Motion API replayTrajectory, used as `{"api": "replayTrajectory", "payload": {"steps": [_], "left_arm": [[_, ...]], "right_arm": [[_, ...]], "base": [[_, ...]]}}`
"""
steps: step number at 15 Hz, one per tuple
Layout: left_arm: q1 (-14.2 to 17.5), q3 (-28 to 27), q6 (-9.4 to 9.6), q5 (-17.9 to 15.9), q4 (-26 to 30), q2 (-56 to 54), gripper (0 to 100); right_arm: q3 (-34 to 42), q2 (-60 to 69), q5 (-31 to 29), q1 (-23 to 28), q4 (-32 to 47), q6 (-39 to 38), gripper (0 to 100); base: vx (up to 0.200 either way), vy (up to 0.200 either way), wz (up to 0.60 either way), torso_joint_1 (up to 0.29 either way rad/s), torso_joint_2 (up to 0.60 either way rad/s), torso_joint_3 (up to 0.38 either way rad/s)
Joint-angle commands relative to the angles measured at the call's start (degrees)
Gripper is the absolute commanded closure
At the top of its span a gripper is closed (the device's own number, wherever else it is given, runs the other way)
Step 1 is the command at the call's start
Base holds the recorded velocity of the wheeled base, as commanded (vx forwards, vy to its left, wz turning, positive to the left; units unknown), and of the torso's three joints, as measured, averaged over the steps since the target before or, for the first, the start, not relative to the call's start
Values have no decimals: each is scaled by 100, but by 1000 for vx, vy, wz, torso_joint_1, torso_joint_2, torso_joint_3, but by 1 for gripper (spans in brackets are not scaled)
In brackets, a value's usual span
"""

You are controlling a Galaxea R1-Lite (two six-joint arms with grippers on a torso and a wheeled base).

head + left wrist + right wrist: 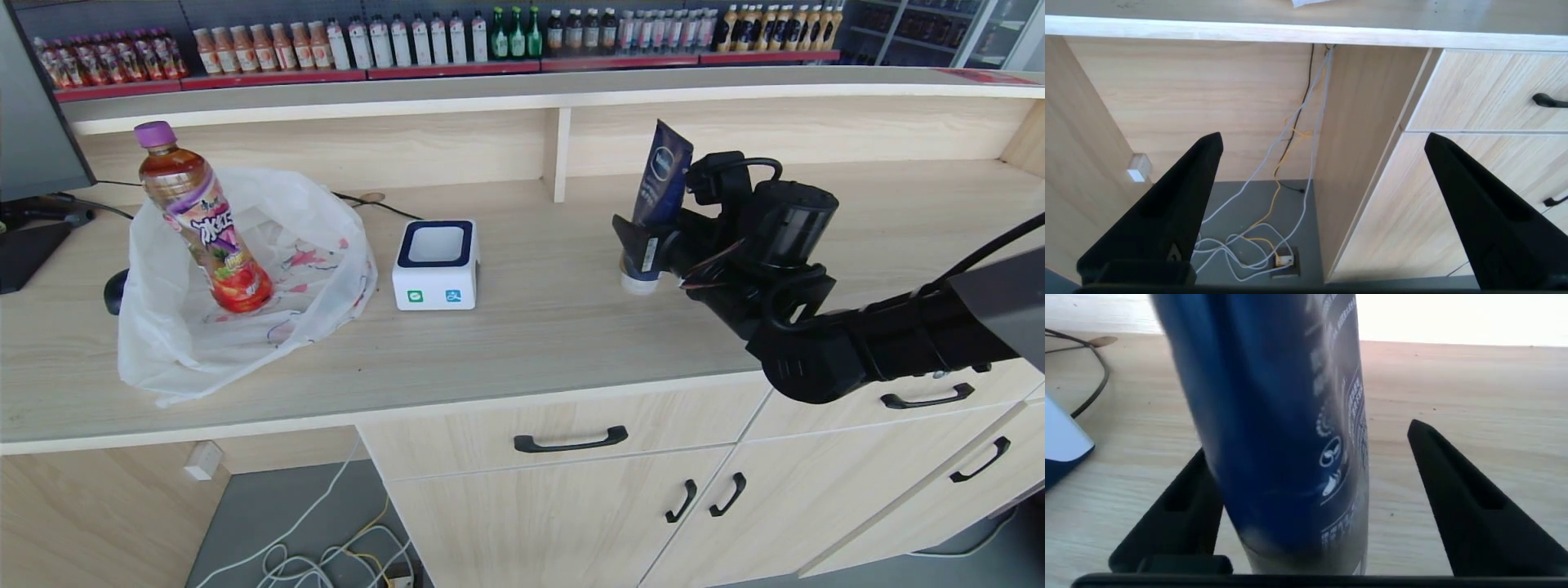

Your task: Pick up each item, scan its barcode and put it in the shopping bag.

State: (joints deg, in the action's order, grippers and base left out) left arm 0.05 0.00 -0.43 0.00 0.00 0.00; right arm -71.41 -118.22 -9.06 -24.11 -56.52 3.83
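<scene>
On the right half of the wooden counter (pixel 539 327), the blue tube (pixel 663 175) stands upright on its white cap, and the right gripper (pixel 649 245) is level with its lower end; from the right wrist view the tube (pixel 1282 416) sits between the two black fingers (pixel 1470 506), pressed up near one and with a clear strip of counter showing before the other, so those jaws are spread and not clamped. Over to the left, the white scanner (pixel 435 265) sits flat near the middle of the counter; just beside it lies the white plastic shopping bag (pixel 326 278), mouth open, with the purple-capped drink bottle (pixel 204 220) leaning inside it, neck poking out above the rim. The left gripper (pixel 1323 140) hangs with its fingers wide apart and nothing between them; it faces the cabinet side, with loose cables (pixel 1282 204) trailing to the floor.
</scene>
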Motion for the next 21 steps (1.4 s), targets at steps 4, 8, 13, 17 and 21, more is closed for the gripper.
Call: {"api": "replayTrajectory", "payload": {"steps": [4, 8, 13, 17, 21], "left_arm": [[4, 0, -1, 0, 0, 0, 0], [4, 0, -1, 9, 0, 0, 0], [4, 0, -1, 0, 0, 0, 0], [4, 0, -1, 0, 0, 0, 0], [4, 0, -1, 0, 0, 0, 0]], "right_arm": [[-92, -43, 9, -6, 0, -5, 100], [-110, -43, 9, -6, -17, -5, 100], [-22, 45, 9, -14, -88, 22, 100], [128, 309, 9, -76, -132, 13, 100], [637, 977, 9, -401, -132, 30, 100]], "base": [[0, 0, 0, 0, 0, 0], [0, 0, 0, 0, 0, 0], [0, 0, 0, 0, 0, 0], [0, 0, 0, 0, 0, 0], [0, 0, 0, 0, 0, 0]]}}
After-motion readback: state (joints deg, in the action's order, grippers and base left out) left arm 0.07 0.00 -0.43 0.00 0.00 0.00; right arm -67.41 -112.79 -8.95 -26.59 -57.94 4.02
